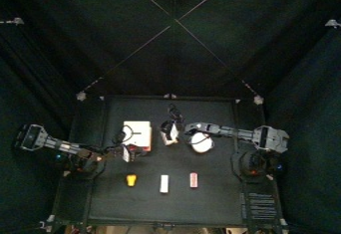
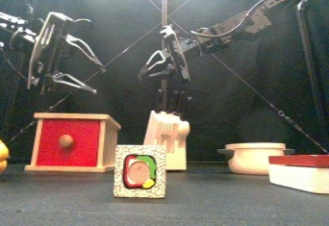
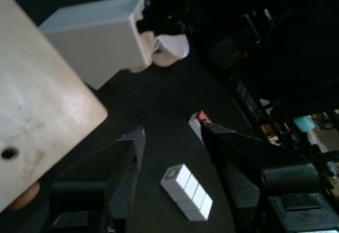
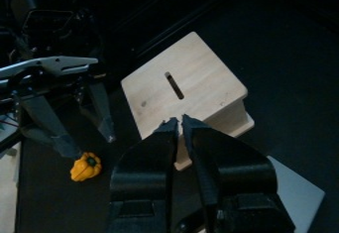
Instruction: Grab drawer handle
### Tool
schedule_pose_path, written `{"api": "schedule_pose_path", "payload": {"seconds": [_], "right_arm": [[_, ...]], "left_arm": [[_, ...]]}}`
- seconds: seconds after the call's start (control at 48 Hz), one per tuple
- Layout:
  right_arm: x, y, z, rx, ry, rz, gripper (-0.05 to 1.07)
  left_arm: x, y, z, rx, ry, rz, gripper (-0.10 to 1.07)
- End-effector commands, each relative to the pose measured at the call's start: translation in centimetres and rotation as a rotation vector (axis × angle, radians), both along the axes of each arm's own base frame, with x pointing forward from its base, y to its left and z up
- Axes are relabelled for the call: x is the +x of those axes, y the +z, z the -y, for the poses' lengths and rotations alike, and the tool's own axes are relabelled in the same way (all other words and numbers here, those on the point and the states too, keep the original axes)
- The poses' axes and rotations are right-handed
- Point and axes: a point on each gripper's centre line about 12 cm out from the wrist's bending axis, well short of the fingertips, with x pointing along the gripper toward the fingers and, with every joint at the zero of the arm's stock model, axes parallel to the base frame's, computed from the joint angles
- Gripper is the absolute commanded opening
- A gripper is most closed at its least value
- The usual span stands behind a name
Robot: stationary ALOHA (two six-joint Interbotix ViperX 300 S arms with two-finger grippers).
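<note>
The drawer is a small wooden box (image 2: 75, 124) with a red front and a round knob handle (image 2: 64, 143), standing at the table's left. My left gripper (image 2: 67, 81) hangs open just above the box, clear of the handle. In the left wrist view the box's pale top (image 3: 40, 98) fills one side beside the open jaws (image 3: 172, 133), and the handle peeks out below its edge. My right gripper (image 2: 170, 76) hangs over the white rack (image 2: 167, 138) with its jaws together and nothing in them (image 4: 181, 128). Below it lies the box top with a slot (image 4: 185, 88).
A white block with a picture on its end stands in front, right of the drawer. To the right are a white bowl (image 2: 253, 158) and a red-lidded white box (image 2: 302, 172). A yellow object (image 1: 132, 179), a white strip (image 1: 164, 183) and a pink piece (image 1: 194, 180) lie near the front edge.
</note>
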Motion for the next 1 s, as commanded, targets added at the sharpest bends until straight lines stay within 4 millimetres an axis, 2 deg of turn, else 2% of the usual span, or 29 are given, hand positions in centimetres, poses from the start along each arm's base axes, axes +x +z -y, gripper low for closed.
{"api": "schedule_pose_path", "payload": {"seconds": [0.0,0.125,0.375,0.604,0.688,0.854,0.979], "right_arm": [[1.2,1.8,-0.6,-0.025,0.021,0.045,0.55],[2.1,2.3,-0.9,-0.051,0.044,0.056,0.55],[4.5,2.0,0.2,-0.074,0.048,0.065,0.55],[6.6,0.6,1.1,-0.083,0.049,0.053,0.55],[7.2,0.1,1.6,-0.083,0.044,0.051,0.55],[7.3,-0.8,2.8,-0.079,0.023,0.039,0.55],[7.1,-1.2,3.1,-0.075,0.017,0.027,0.55]], "left_arm": [[-0.4,0.0,0.0,-0.047,0.027,0.006,0.86],[-1.2,-0.5,-0.1,-0.094,0.052,-0.005,0.87],[-1.3,-0.8,-0.1,-0.109,0.058,-0.017,0.89],[-1.3,-1.2,0.3,-0.127,0.031,-0.044,1.02],[-1.2,-1.3,0.2,-0.131,0.037,-0.049,1.03],[-1.2,-1.7,-0.3,-0.152,0.069,-0.070,1.03],[-1.0,-1.6,0.4,-0.205,0.024,-0.084,1.02]]}}
